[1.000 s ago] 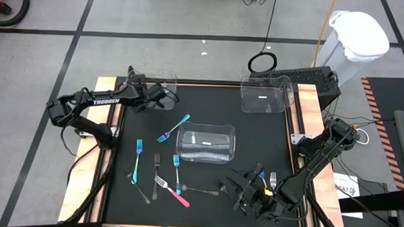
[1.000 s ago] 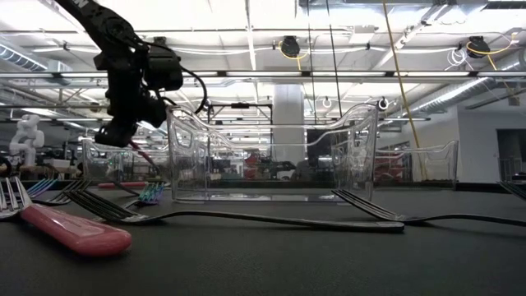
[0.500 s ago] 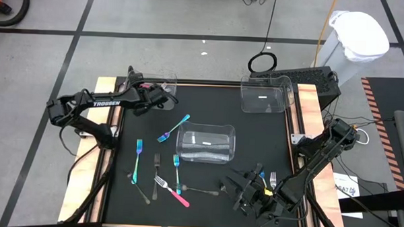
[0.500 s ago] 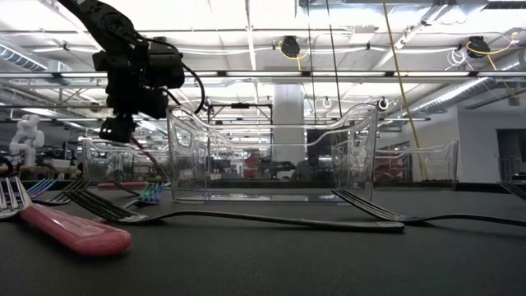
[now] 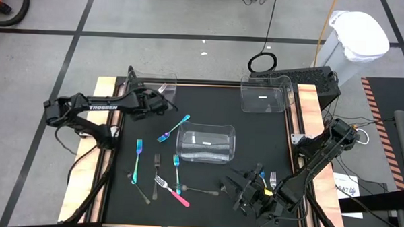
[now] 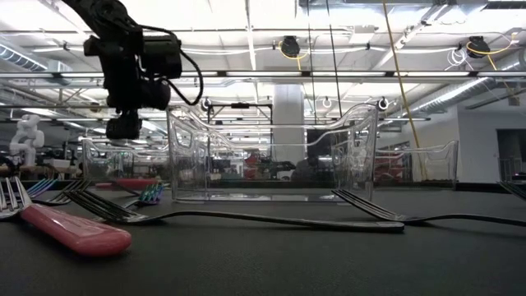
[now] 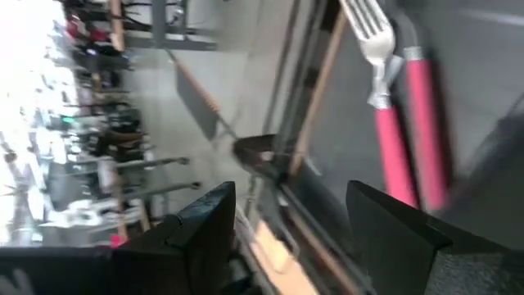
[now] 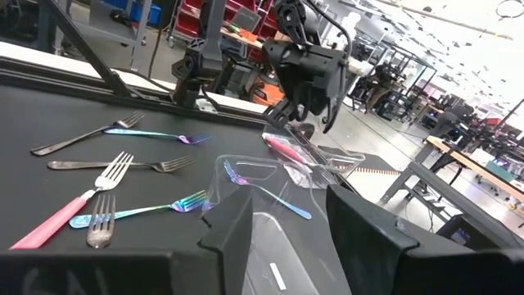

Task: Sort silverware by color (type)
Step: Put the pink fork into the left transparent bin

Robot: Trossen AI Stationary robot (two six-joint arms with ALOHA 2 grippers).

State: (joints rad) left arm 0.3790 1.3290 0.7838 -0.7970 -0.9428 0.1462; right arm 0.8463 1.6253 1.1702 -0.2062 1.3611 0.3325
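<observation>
Forks and spoons lie loose on the black mat: a pink-handled fork (image 5: 173,193), iridescent blue-teal forks (image 5: 173,128) (image 5: 138,158) (image 5: 177,172) and grey ones (image 5: 156,163) (image 5: 200,190). Two pink-handled pieces (image 7: 391,147) (image 7: 426,123) lie in the clear bin at the far left corner (image 5: 152,83). My left gripper (image 5: 162,103) (image 7: 286,233) hovers open beside and above that bin, nothing between its fingers. My right gripper (image 5: 245,189) (image 8: 286,238) waits open, raised near the table's near right corner, pointing at the middle bin.
A clear bin (image 5: 206,144) stands mid-table and another (image 5: 264,95) at the far right corner. In the low view a pink fork (image 6: 74,230) and two grey forks (image 6: 246,219) (image 6: 411,219) lie in front of the middle bin (image 6: 271,156).
My left gripper has drawn back from the far left bin toward the table's near side, risen a little and rolled about its own axis. My right arm has kept still.
</observation>
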